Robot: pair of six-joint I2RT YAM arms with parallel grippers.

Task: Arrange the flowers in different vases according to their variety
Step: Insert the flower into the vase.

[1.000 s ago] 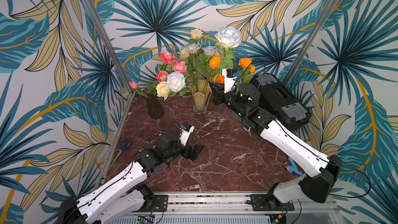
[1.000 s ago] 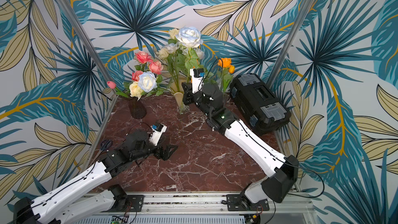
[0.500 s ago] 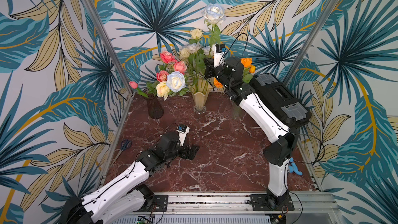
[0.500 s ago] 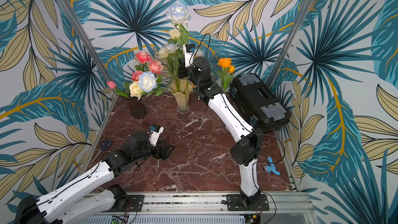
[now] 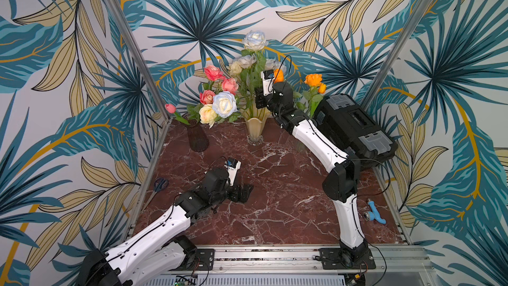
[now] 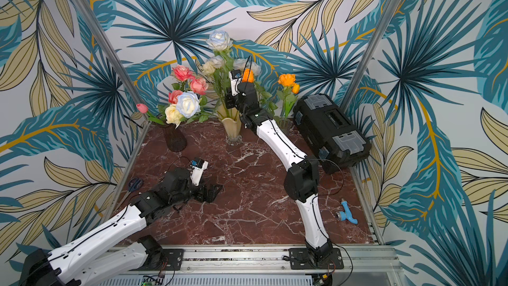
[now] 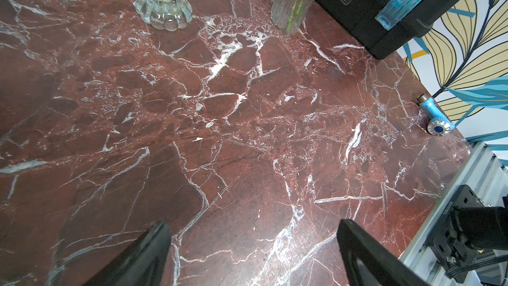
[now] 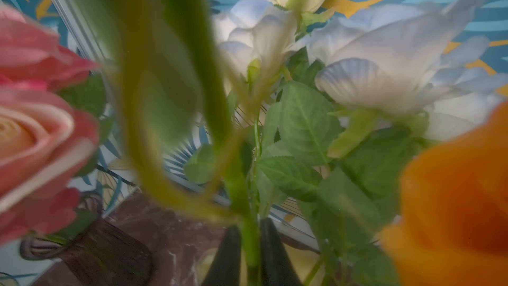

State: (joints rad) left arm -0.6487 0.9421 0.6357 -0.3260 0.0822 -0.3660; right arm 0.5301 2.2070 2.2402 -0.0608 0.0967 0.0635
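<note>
My right gripper (image 5: 259,100) (image 8: 250,246) is opening around the green stem of a tall pale-blue rose (image 5: 255,40), which stands in the bunch of white roses over the cream-yellow vase (image 5: 255,129). The dark purple vase (image 5: 197,138) holds pink roses (image 5: 214,72), a pink tulip (image 5: 170,108), a pale-blue rose (image 5: 224,104) and a cream rose (image 5: 207,114). Orange roses (image 6: 287,79) stand in the clear vase (image 6: 284,125). An orange bud (image 5: 278,75) shows just behind my right wrist. My left gripper (image 5: 244,192) (image 7: 254,243) hangs open over the bare marble.
A black toolbox (image 5: 354,125) lies at the back right, close to the clear vase and my right forearm. Scissors (image 5: 160,184) lie at the left edge of the table. A blue tap fitting (image 5: 375,213) lies near the right front corner.
My right arm carried the pale-blue rose left from the clear vase's side, lifted it high, then brought it down into the cream-yellow vase's bunch. The left arm barely moved.
</note>
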